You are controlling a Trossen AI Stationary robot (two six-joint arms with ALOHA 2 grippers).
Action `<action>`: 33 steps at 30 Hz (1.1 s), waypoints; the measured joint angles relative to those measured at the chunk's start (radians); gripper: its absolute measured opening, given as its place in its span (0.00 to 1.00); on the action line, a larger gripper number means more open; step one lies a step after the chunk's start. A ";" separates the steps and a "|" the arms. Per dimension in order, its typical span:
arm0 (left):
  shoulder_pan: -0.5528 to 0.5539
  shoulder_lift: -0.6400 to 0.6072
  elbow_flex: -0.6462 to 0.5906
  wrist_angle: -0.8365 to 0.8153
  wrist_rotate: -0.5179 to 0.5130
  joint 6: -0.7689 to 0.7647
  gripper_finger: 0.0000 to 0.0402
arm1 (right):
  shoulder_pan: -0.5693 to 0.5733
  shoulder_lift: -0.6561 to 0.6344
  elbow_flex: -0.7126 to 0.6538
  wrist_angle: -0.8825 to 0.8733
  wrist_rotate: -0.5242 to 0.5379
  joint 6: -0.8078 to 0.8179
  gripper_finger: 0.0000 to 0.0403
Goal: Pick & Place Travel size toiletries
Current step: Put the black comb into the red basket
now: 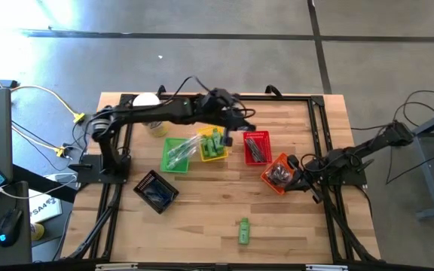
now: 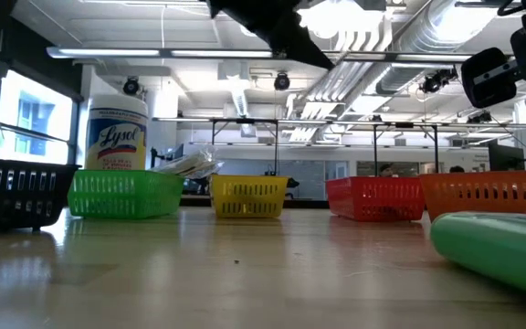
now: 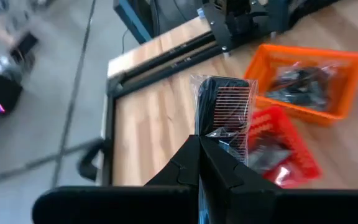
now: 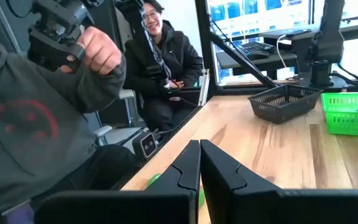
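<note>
From above, 5 small plastic mesh baskets sit on the wooden slatted table [image 1: 202, 218]. The green basket [image 1: 176, 154] holds clear-wrapped thin sticks [image 1: 179, 153]. The yellow basket [image 1: 212, 144] beside it holds bright green little bottles [image 1: 215, 144]. The red basket [image 1: 258, 147] holds slim dark sticks, and the orange basket [image 1: 279, 173] holds dark pieces; what exactly these are cannot be told. The black basket [image 1: 156, 190] sits nearer the table's front left. 1 green bottle [image 1: 243, 230] lies alone on the bare wood near the front edge. A large white jar [image 1: 151, 113] stands behind the green basket. The left gripper [image 1: 247, 128] hangs above the gap between the yellow and red baskets; the right gripper [image 1: 300, 175] rests beside the orange basket.

At table height, the black, green, yellow, red and orange baskets stand in a row, with the white Lysol-labelled jar behind the green one and clear wrappers poking above its rim. The lone green bottle looms at the near right.

From the left wrist, the left gripper's fingers are clenched on a black comb in clear wrapping [image 3: 222, 115], held above the table just beside the red basket, the orange basket beyond it.

From the right wrist, the right gripper's fingers are pressed together, grasping nothing. The black and green baskets lie across the table; 2 people [image 4: 163, 59] sit beyond its edge.
</note>
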 joint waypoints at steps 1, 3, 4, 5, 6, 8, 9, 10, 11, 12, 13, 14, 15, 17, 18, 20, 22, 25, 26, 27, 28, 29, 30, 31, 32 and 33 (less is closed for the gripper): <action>0.005 0.021 0.028 -0.003 0.008 0.036 0.00 | 0.002 0.000 0.000 0.000 -0.001 -0.006 0.01; 0.013 0.056 0.062 -0.014 0.024 0.113 0.00 | 0.006 0.000 0.000 -0.001 -0.001 -0.009 0.01; 0.012 0.074 0.079 -0.014 0.026 0.147 0.00 | 0.008 0.000 0.000 -0.001 0.001 -0.009 0.01; 0.011 0.090 0.092 -0.011 0.026 0.179 0.00 | 0.008 0.000 0.000 -0.005 0.002 -0.009 0.01; 0.011 0.102 0.101 -0.013 0.027 0.210 0.00 | 0.008 0.000 0.000 -0.008 0.002 -0.009 0.01; 0.009 0.133 0.119 0.005 0.028 0.253 0.00 | 0.008 0.000 0.000 -0.018 0.002 -0.009 0.01; 0.009 0.149 0.123 0.030 0.030 0.272 0.00 | 0.008 0.000 0.000 -0.028 0.002 -0.009 0.01; 0.009 0.161 0.124 0.040 0.034 0.287 0.00 | 0.008 0.000 0.000 -0.034 0.002 -0.009 0.01; 0.009 0.173 0.124 0.033 0.044 0.311 0.00 | 0.008 0.000 0.000 -0.036 0.002 -0.009 0.01; 0.009 0.190 0.126 0.037 0.056 0.346 0.00 | 0.008 0.000 0.000 -0.036 0.002 -0.009 0.01; 0.009 0.207 0.129 0.052 0.064 0.386 0.00 | 0.008 0.000 0.000 -0.036 0.002 -0.009 0.01; 0.009 0.220 0.129 0.053 0.078 0.421 0.00 | 0.008 0.000 0.000 -0.036 0.002 -0.009 0.01; 0.009 0.233 0.129 0.054 0.091 0.448 0.00 | 0.008 0.000 0.000 -0.036 0.002 -0.009 0.01; 0.010 0.259 0.129 0.088 0.120 0.492 0.00 | 0.008 0.000 0.000 -0.037 0.002 -0.009 0.01; 0.010 0.270 0.129 0.095 0.139 0.511 0.00 | 0.008 0.000 0.000 -0.037 0.000 -0.009 0.01; 0.010 0.296 0.129 0.124 0.173 0.533 0.00 | 0.008 0.000 0.000 -0.037 -0.002 -0.009 0.01; 0.009 0.319 0.129 0.149 0.192 0.536 0.00 | 0.008 0.000 0.000 -0.037 -0.003 -0.010 0.01; 0.009 0.347 0.128 0.197 0.204 0.540 0.00 | 0.008 0.000 0.000 -0.037 -0.003 -0.018 0.01; 0.009 0.355 0.128 0.206 0.205 0.540 0.00 | 0.008 0.000 0.000 -0.037 -0.004 -0.020 0.01; 0.009 0.362 0.128 0.206 0.206 0.540 0.00 | 0.008 0.000 0.000 -0.037 -0.004 -0.021 0.01; 0.009 0.370 0.128 0.208 0.208 0.540 0.00 | 0.008 0.000 0.000 -0.037 -0.004 -0.021 0.01; 0.009 0.376 0.128 0.213 0.215 0.539 0.00 | 0.008 0.000 0.000 -0.037 -0.004 -0.023 0.01; 0.009 0.379 0.128 0.213 0.229 0.533 0.00 | 0.008 0.000 0.000 -0.037 -0.005 -0.028 0.01; 0.009 0.379 0.127 0.211 0.250 0.529 0.00 | 0.008 0.000 0.000 -0.037 -0.005 -0.032 0.01; 0.010 0.379 0.127 0.213 0.270 0.519 0.00 | 0.008 0.000 0.000 -0.037 -0.005 -0.035 0.01; 0.009 0.379 0.127 0.218 0.286 0.511 0.00 | 0.008 0.000 0.000 -0.037 -0.005 -0.039 0.01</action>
